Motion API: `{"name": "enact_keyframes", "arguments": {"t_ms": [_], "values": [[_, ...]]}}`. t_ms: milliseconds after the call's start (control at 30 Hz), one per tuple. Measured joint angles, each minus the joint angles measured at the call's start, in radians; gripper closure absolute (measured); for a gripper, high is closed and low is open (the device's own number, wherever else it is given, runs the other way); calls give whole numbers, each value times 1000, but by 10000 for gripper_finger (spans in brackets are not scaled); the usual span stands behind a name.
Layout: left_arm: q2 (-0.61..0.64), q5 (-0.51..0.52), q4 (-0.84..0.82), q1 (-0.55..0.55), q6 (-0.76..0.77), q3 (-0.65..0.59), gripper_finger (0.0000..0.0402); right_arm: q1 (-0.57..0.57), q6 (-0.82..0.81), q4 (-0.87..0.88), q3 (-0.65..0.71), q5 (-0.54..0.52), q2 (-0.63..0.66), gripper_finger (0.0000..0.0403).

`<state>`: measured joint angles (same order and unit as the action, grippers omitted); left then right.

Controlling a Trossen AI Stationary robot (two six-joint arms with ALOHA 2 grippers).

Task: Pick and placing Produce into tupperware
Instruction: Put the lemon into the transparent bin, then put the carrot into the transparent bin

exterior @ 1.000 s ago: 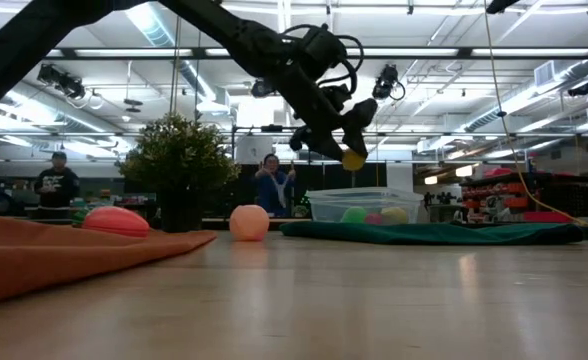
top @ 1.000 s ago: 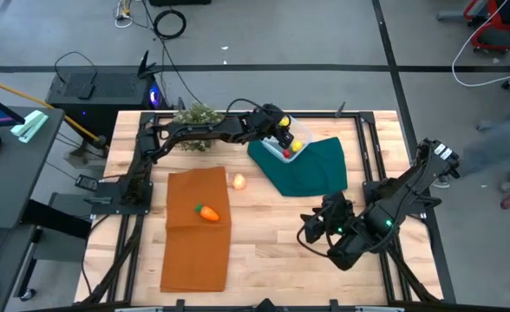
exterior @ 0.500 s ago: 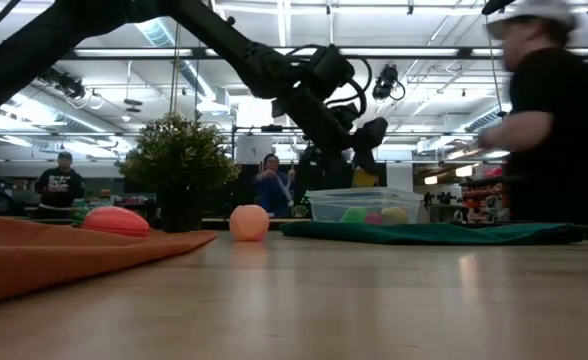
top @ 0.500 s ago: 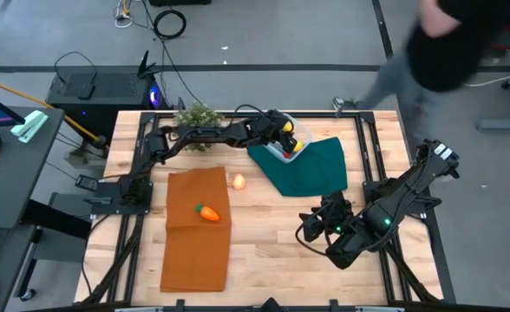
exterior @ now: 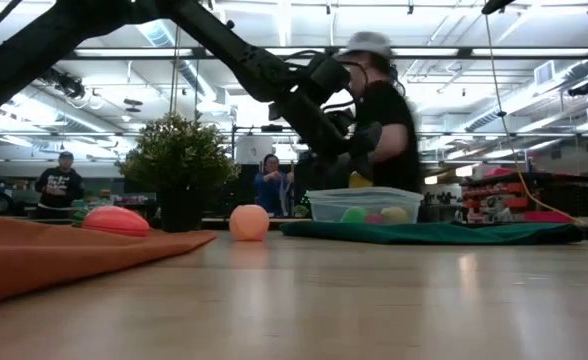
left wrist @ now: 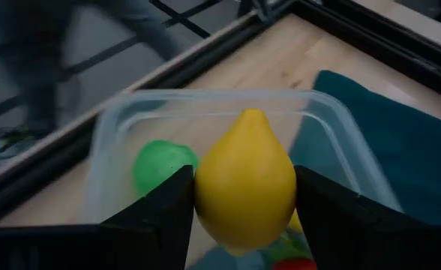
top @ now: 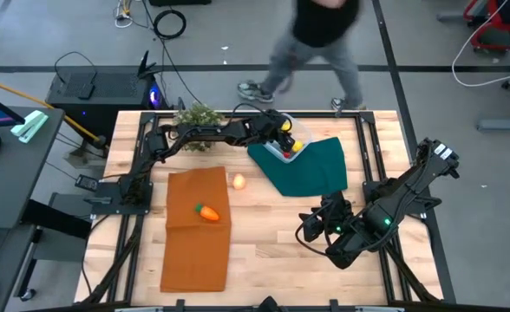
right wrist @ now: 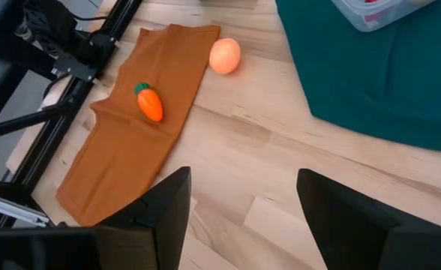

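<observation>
My left gripper [left wrist: 243,225] is shut on a yellow lemon [left wrist: 244,180] just above the clear tupperware [left wrist: 205,105], which stands on the dark green cloth [top: 311,169] near the table's far edge. Inside the box lie a green ball [left wrist: 160,166], a red strawberry [left wrist: 295,262] and another yellow piece. The low view shows the lemon [exterior: 359,180] at the rim of the tupperware [exterior: 364,205]. The carrot [top: 207,212] lies on the orange cloth [top: 196,230]; the peach ball [top: 238,181] rests on bare wood. My right gripper [top: 311,230] waits open over bare wood, on the near side of the green cloth. My left gripper pinches the lemon's widest part [left wrist: 205,187] between its two fingers, one on each side. It comes slanting down from the table's left. The lemon is lifted clear, its pointed tip [left wrist: 250,114] facing away from the wrist, over the box's opening.
A bushy potted plant [top: 194,115] stands at the far edge, left of the box. A person [top: 320,39] walks on the floor beyond the far edge. Bare wood lies between the two cloths and in front of the right gripper [right wrist: 243,217].
My left gripper, still shut on the lemon, has sunk from well above the tupperware down to its rim. A person has walked past behind the table's far edge, from right toward left.
</observation>
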<state>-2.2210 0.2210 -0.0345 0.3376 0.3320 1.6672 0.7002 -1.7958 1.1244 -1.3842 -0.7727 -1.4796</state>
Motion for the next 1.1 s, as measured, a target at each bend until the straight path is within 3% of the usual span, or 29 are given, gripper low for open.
{"name": "enact_keyframes", "arguments": {"t_ms": [167,367,600,867,1100], "values": [[1,-31,-23,-7,12,0,179,0,-2,0,0,0,0,193],[1,-35,-129,-11,23,-1,192,0,-3,0,0,0,0,193],[1,-43,-175,-11,23,-1,178,0,-7,0,0,0,0,193],[1,-43,-203,-15,12,-1,189,0,-9,-1,0,0,0,193],[2,-43,-203,-16,12,-1,143,0,-9,-15,0,0,0,193]]}}
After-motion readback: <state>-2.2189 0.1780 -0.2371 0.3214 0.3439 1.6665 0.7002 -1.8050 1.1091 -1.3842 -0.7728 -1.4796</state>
